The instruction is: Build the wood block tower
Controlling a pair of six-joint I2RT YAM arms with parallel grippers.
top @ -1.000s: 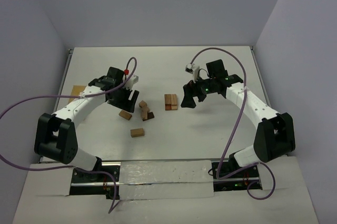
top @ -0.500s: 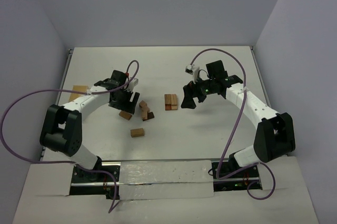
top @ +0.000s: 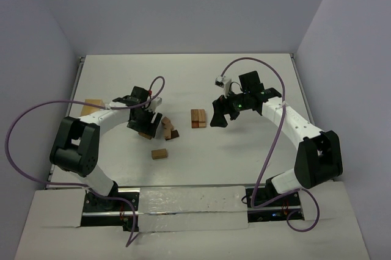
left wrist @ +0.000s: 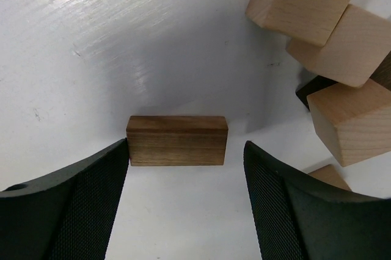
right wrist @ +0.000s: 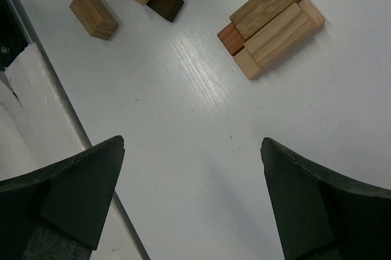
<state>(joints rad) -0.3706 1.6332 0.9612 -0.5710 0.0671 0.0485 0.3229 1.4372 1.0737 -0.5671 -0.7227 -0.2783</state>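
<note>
In the left wrist view a brown wood block [left wrist: 177, 141] lies flat on the white table between the fingertips of my left gripper [left wrist: 185, 171], which is open. The left finger [left wrist: 91, 199] is at the block's end; the right finger [left wrist: 287, 205] stands apart from it. From above, the left gripper [top: 145, 124] covers that block. Beside it is a loose pile of tan and dark blocks [top: 167, 128], and a single tan block [top: 159, 154] lies nearer. The tower [top: 198, 118] is a low stack, reddish below and tan on top [right wrist: 272, 25]. My right gripper [top: 219, 117] hangs open just right of it, holding nothing.
A larger pale wooden box [top: 91, 106] sits at the table's left edge. Purple cables loop off both arms. In the right wrist view, a tan block [right wrist: 93, 14] and the dark block [right wrist: 165, 3] of the pile show at the top left.
My left gripper has swung in towards the near side and come down over the brown block, which now lies between its fingers. The right arm has stayed put.
</note>
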